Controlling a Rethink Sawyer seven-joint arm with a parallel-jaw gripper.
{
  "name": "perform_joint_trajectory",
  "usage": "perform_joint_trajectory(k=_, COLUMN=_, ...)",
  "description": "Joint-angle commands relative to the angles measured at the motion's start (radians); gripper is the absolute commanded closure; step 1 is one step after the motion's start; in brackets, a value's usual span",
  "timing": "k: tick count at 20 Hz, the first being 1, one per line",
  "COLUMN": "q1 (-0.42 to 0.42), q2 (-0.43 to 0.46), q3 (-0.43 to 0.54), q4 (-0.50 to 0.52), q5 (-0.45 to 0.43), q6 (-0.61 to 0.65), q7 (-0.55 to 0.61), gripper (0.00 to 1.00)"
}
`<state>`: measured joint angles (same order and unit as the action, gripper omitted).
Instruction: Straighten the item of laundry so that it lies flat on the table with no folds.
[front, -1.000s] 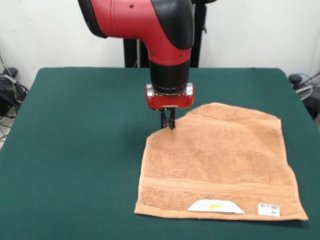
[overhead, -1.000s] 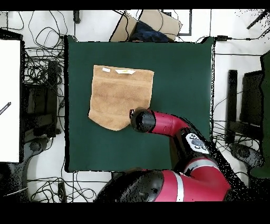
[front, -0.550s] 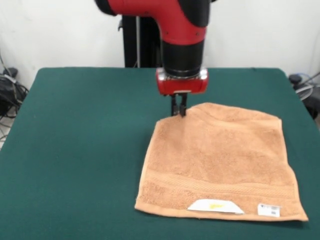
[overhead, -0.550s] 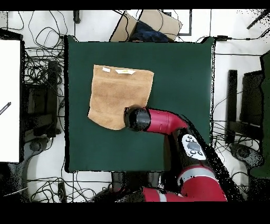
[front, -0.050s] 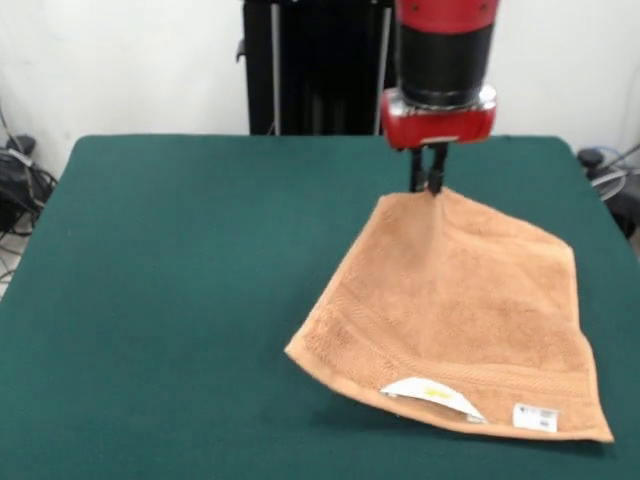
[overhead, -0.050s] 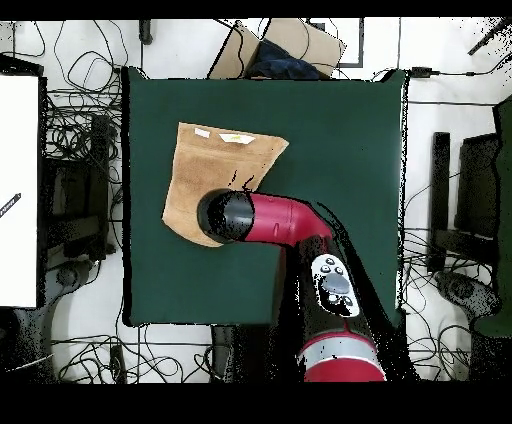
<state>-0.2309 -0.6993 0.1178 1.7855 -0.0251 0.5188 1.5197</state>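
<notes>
I am looking at the table (front, -0.050s: 160, 300), which is wearing a plain dark-green cloth across its whole top; its edges are showing on all sides in the overhead view; the only thing lying on it is the tan towel (front, -0.050s: 460, 310), which is sitting toward one side and covering only a small part of the surface; its edge with the two white tags (front, -0.050s: 430, 393) is resting on the cloth only at one end, while its opposite corner is being held up off the table; the remaining green cloth is lying smooth.
</notes>
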Motion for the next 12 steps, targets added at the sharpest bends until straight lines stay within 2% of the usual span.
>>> perform_joint_trajectory(k=1, q1=0.023, q2=-0.042, q3=0.016, q4=-0.004, q5=0.075, q6=0.094, q7=0.214, gripper=1.0)
perform_joint_trajectory(k=5, q1=0.017, q2=-0.037, q3=0.028, q4=-0.01, q5=0.072, q6=0.085, q7=0.172, gripper=1.0)
perform_joint_trajectory(k=6, q1=0.024, q2=-0.035, q3=0.02, q4=-0.018, q5=0.065, q6=0.094, q7=0.167, gripper=0.0)
perform_joint_trajectory(k=12, q1=0.025, q2=-0.032, q3=0.022, q4=-0.035, q5=0.047, q6=0.082, q7=0.147, gripper=0.0)
